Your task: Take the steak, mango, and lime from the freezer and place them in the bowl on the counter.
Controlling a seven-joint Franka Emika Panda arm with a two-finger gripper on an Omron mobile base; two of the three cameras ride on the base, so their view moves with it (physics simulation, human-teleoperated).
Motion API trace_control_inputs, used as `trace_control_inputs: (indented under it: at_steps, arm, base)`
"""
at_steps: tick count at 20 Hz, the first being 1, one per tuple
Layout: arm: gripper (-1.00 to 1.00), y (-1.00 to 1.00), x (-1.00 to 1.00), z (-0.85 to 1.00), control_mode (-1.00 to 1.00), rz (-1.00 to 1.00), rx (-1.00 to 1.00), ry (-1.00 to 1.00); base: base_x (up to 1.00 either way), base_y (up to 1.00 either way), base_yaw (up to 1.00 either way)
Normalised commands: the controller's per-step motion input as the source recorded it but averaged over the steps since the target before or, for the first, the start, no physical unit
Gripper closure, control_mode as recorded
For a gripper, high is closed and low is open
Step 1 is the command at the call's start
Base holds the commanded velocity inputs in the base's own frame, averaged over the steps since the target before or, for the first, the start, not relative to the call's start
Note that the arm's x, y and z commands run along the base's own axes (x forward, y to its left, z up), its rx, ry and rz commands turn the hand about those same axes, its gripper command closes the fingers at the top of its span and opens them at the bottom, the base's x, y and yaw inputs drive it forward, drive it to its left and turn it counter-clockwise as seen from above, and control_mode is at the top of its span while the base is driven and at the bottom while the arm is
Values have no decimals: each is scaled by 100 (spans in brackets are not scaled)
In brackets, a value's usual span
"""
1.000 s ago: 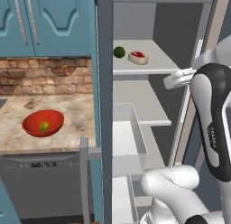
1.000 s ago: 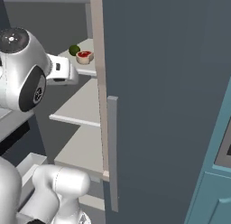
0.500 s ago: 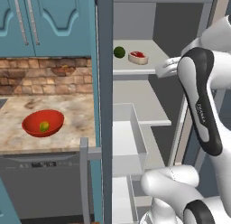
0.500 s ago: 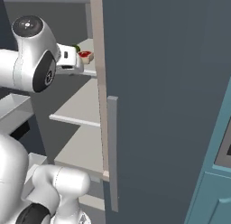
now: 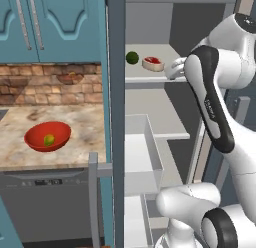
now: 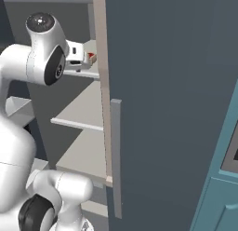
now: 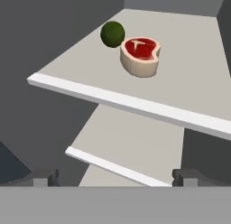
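Observation:
The steak [image 7: 140,54], red with a pale fat rim, lies on an upper shelf [image 5: 150,79] of the open freezer [image 6: 172,85]. The dark green lime [image 7: 112,34] rests just left of it, touching or nearly so. My gripper [image 7: 115,178] is open and empty. It hovers in front of and slightly above the shelf edge, pointing at the steak. In the left base view the steak [image 5: 153,63] and lime [image 5: 132,57] sit left of my hand [image 5: 176,68]. The red bowl [image 5: 35,134] stands on the counter [image 5: 75,122] with the yellow-green mango [image 5: 49,140] inside.
A white drawer [image 5: 141,154] is pulled out below the shelves. A lower shelf [image 7: 131,142] lies under my hand. The freezer door [image 6: 139,62] stands open on the right, its edge close to my arm. Teal cabinets [image 5: 50,27] hang above the counter.
My arm has swung left and up, bringing the hand from the freezer's right side to the front edge of the shelf near the steak. The jaws stayed open.

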Motion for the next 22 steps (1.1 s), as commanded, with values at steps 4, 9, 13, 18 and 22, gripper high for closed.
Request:
trace_control_inputs:
  at_steps: [4, 9, 13, 18, 22]
  arm:
    - [-100, 0, 34, 0, -100, 0, 0, 0]
    - [-100, 0, 40, 0, -100, -3, 0, 0]
    - [-100, 0, 53, 0, -100, -1, 0, 0]
    - [-100, 0, 53, -3, -100, 0, 0, 0]
    - [-100, 0, 45, -19, -100, 0, 0, 0]
  base:
    - [0, 0, 0]
    - [0, 0, 0]
    - [0, 0, 0]
    - [0, 0, 0]
    - [0, 0, 0]
